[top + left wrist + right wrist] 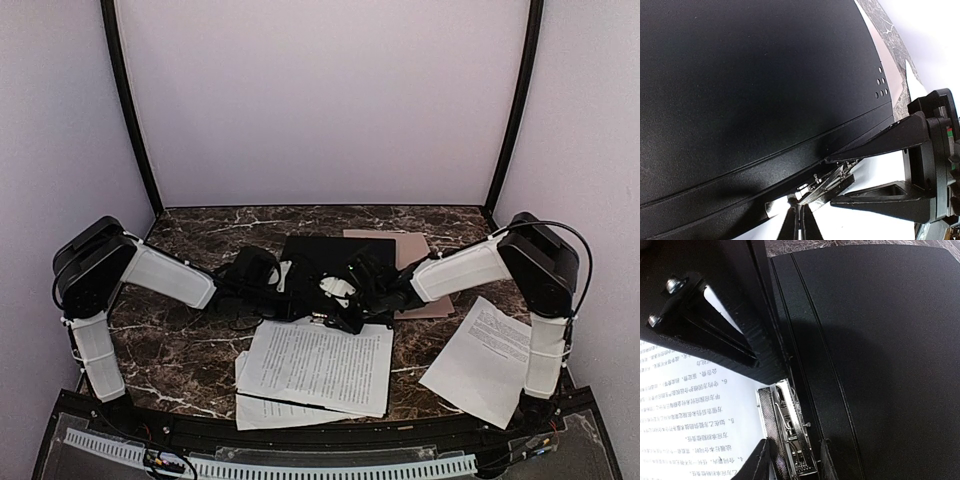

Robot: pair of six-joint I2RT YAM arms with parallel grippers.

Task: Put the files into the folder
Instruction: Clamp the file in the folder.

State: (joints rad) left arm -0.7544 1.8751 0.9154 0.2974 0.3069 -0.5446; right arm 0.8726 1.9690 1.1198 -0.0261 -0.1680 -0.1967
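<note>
A black folder (pixel 335 255) lies open at mid-table with a metal clip (pixel 790 435) along its spine. My right gripper (pixel 792 462) straddles that clip, one finger against each side, closing on it. My left gripper (pixel 800 222) meets it from the left, fingers pressed together at the folder's near edge beside the clip (pixel 827 182); nothing shows between them. The files are white printed sheets. A stack (pixel 320 365) lies just in front of the folder, its top sheet (pixel 685 405) reaching up to the clip. A single sheet (pixel 485 355) lies at the right.
A flat tan card (pixel 415 250) pokes out from under the black folder at the back right. The marble table (pixel 180 350) ends in a black rail at the front. Pale walls close in the back and both sides.
</note>
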